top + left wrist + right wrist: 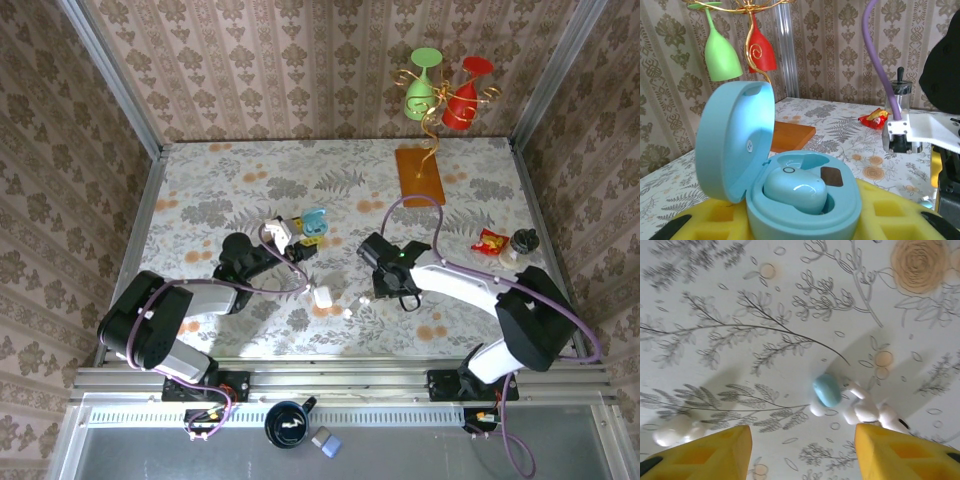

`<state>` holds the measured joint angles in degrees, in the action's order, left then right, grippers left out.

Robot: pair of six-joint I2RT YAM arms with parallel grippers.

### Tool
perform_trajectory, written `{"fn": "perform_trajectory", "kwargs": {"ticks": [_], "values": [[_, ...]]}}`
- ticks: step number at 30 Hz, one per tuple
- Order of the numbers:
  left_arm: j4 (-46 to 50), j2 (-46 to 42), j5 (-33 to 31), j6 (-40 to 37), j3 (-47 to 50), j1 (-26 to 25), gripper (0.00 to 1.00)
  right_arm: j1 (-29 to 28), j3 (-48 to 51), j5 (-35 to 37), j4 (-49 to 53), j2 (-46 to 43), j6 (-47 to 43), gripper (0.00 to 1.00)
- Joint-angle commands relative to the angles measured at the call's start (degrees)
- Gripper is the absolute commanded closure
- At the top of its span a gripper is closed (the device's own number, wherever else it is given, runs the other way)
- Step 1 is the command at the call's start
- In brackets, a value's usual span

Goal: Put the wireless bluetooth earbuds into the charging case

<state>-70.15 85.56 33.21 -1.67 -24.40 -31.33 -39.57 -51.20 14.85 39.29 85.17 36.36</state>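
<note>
Left hand [802,222] clasping case [735,145], right hand [801,440] agape

Right wrist view — white earbuds [675,432] at left blurred, yellow fingers [705,455] cropped by the bottom edge.

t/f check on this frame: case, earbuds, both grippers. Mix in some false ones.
1. The blue charging case has its lid open. True.
2. Both of its slots are filled. False: one blue earbud is seated; the slot behind it is empty.
3. The left gripper holds the case between its yellow pads. True.
4. The right gripper holds the loose blue earbud. False: its fingers stand apart with nothing between them, and that earbud lies on the table.
5. Next to the loose blue earbud lie white earbuds. True.
</note>
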Motion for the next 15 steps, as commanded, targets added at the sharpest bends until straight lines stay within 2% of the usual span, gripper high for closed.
{"fn": "perform_trajectory", "kwargs": {"ticks": [1, 5, 9, 15], "values": [[-2.45, 0.03, 1.58, 1.16, -0.76, 0.48, 0.81, 3.95, 3.05, -7.14, -6.91, -3.25, -2.17, 0.44], [-2.36, -0.21, 1.60, 1.37, -1.00, 0.49, 0.81, 10.73, 6.72, -17.33, -12.54, -5.01, -7.60, 0.48], [-2.27, -0.65, 1.22, 1.67, -0.92, 0.48, 0.82, 17.28, 8.36, -24.76, -13.79, -4.77, -12.00, 0.58], [-1.82, -0.85, 0.71, 1.75, -1.07, 0.48, 0.82, 25.11, 8.51, -34.93, -13.37, -1.57, -17.11, 0.64]]}}
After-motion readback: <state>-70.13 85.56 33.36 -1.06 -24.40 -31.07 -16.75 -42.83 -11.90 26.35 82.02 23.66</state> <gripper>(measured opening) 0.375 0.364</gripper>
